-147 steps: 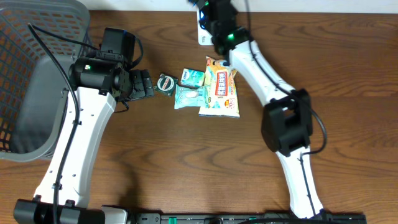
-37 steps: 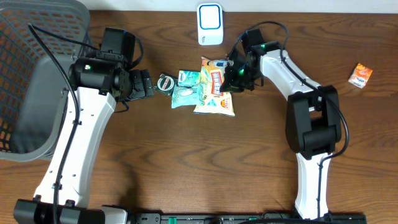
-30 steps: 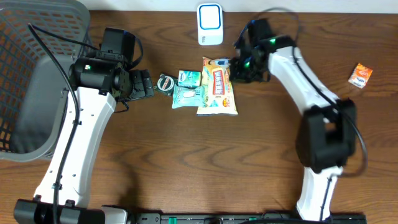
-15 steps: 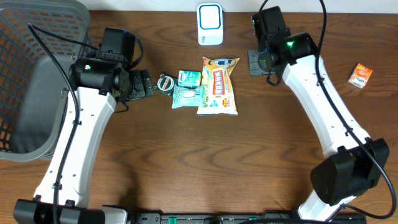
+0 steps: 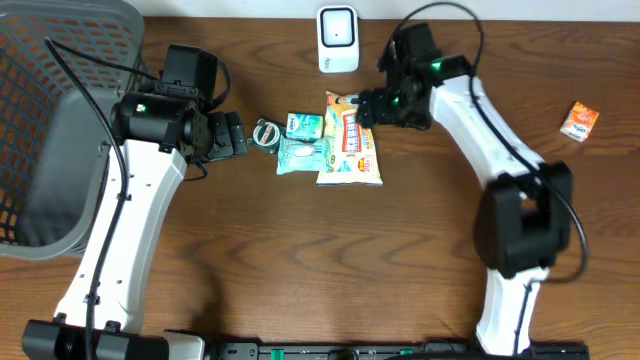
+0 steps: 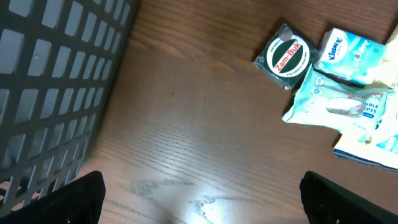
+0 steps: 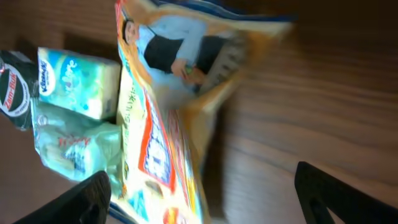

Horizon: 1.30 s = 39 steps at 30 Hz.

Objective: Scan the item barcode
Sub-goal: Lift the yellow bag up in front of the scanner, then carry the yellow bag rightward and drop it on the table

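Tins (image 5: 267,133) number one, teal packs (image 5: 309,124) two, snack bags (image 5: 355,146) one.

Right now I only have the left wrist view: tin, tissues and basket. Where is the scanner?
Observer: The white scanner stands at the far edge of the table, beyond the yellow snack bag.
Operator: Where is the right gripper?
Observer: The right gripper hangs over that bag's upper end, jaws wide apart.
Operator: Anything else out there?
Observer: A small orange packet lies alone near the right side.
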Motion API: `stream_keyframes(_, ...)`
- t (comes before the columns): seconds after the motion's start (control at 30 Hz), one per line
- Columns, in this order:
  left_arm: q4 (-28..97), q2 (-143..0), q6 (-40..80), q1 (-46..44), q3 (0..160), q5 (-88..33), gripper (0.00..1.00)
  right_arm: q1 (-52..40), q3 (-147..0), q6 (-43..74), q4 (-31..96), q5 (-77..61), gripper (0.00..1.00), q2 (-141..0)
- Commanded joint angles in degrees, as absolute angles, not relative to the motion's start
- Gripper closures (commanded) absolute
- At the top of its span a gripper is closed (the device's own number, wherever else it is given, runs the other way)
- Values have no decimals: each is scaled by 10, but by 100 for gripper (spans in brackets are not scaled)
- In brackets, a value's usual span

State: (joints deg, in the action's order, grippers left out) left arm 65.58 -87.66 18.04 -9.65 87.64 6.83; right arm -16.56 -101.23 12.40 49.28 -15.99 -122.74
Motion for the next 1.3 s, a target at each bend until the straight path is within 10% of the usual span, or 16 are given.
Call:
stream_keyframes(0.0, 657, -876, 183, -95, 876, 78, 2, -154, -1013, 122, 469, -286, 11, -1275)
stream_keyframes(0.2, 657, -876, 183, -95, 876, 78, 1, -147, -1013, 122, 429, -355, 27, -1332)
stream_keyframes(0.4, 657, -876, 183, -95, 876, 78, 1, -148, -1013, 125, 395, -403, 99, -1347)
stream_keyframes(0.77, 657, -876, 183, -95, 876, 78, 2, -128, -1014, 154, 376, -400, 99, -1278)
stream_keyframes(1.27, 657, -876, 183, -95, 876, 78, 1, -175, -1014, 106, 518, 28, 98, -1070)
